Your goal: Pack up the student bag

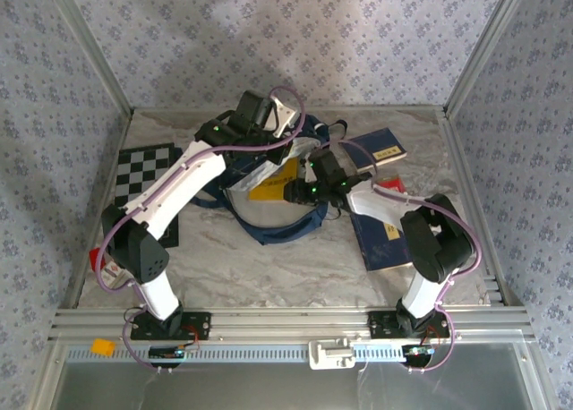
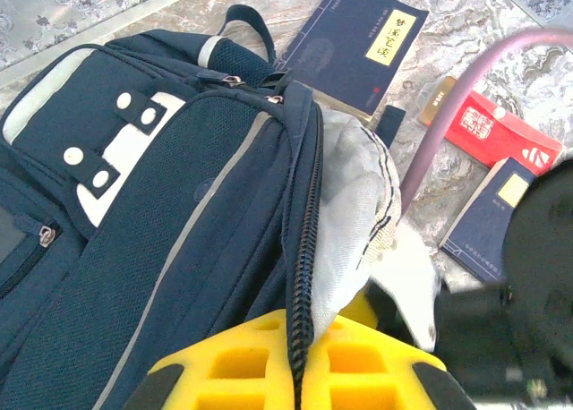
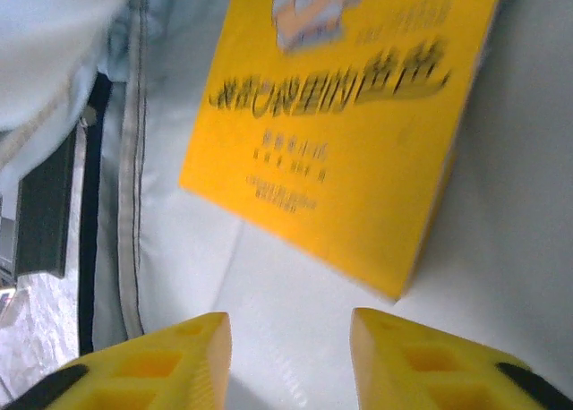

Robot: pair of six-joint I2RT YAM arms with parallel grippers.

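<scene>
The navy student bag [image 2: 179,222] [image 1: 269,215] lies in the middle of the table with its main compartment held wide, the pale lining [image 3: 295,276] showing. My left gripper [image 2: 304,356] [image 1: 279,116] is shut on the bag's zipper edge, lifting it. A yellow book [image 3: 349,115] [image 1: 273,186] rests inside on the lining. My right gripper [image 3: 288,338] [image 1: 304,192] is at the bag's mouth, open, with nothing between its fingers, just short of the yellow book.
A dark blue book [image 2: 358,43] [image 1: 380,149] lies to the right of the bag, toward the back. A red packet [image 2: 497,128] and another blue book [image 2: 491,220] [image 1: 383,240] lie to the right. A checkerboard [image 1: 148,173] sits at the left.
</scene>
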